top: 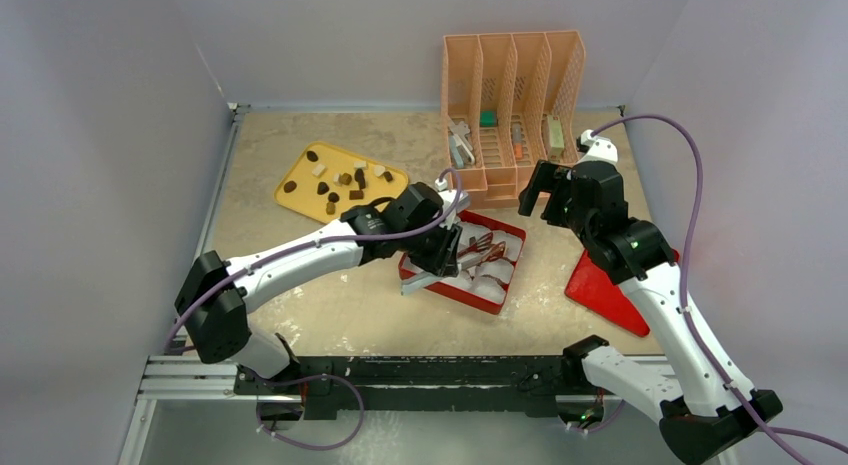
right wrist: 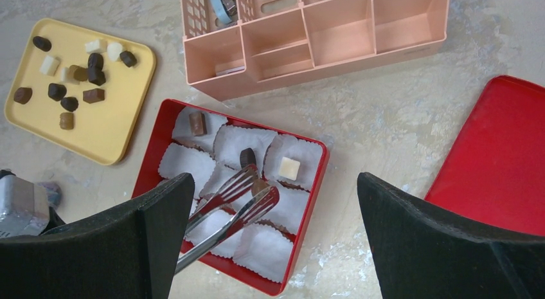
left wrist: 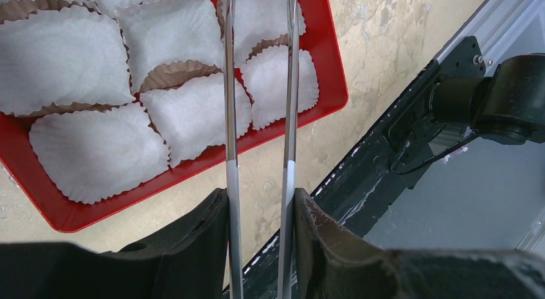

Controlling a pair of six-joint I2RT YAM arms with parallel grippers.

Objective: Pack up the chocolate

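- The left gripper (left wrist: 260,212) pinches tongs (left wrist: 229,119) over the red box (left wrist: 335,87), aiming their tips at a paper cup (left wrist: 96,151) (a brown piece seems caught there).
- The right gripper (right wrist: 273,235) hangs spread to the right of the box, likely leaving room.
- Most chocolate (right wrist: 95,60) waits on the yellow tray (right wrist: 109,132) beside the box; three pieces sit in cups.

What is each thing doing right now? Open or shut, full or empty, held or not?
left gripper, jaws shut on the tongs.
tongs, held over the red box, tips nearly together.
right gripper, jaws wide open, holding nothing.
red box, open, chocolate in at least three paper cups.
lid, off, lying flat beside the box.
yellow tray, about a dozen loose pieces on it.
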